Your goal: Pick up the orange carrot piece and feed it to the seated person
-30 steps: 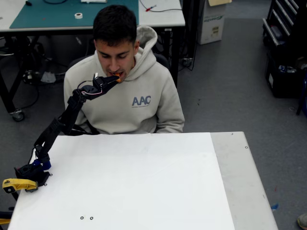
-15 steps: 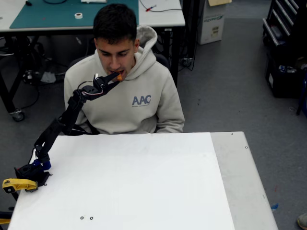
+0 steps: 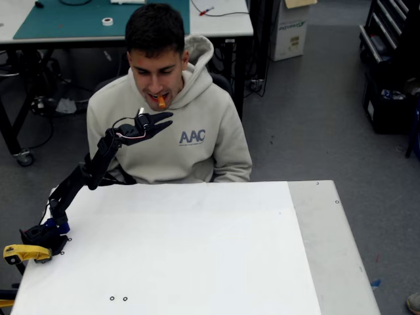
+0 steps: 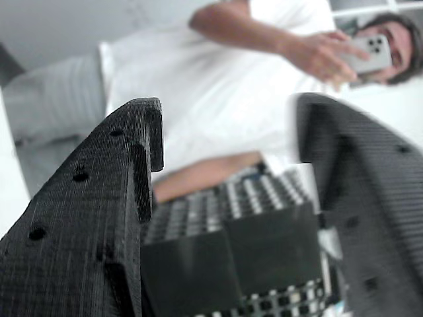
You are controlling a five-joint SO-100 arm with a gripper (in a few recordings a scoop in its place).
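Released since a second ago, the small orange carrot piece (image 3: 161, 101) now sits upright in the mouth of the seated person in a grey hoodie (image 3: 190, 134), while my black two-finger gripper (image 3: 164, 119) hangs spread and empty just below.

Blurred person with phone (image 4: 362, 53) behind end effector (image 4: 225, 132)

The hand (image 3: 165, 118) has let go and dropped below the seated person's (image 3: 169, 111) mouth. The orange carrot piece (image 3: 161, 101) now sits between his lips, above the hand.
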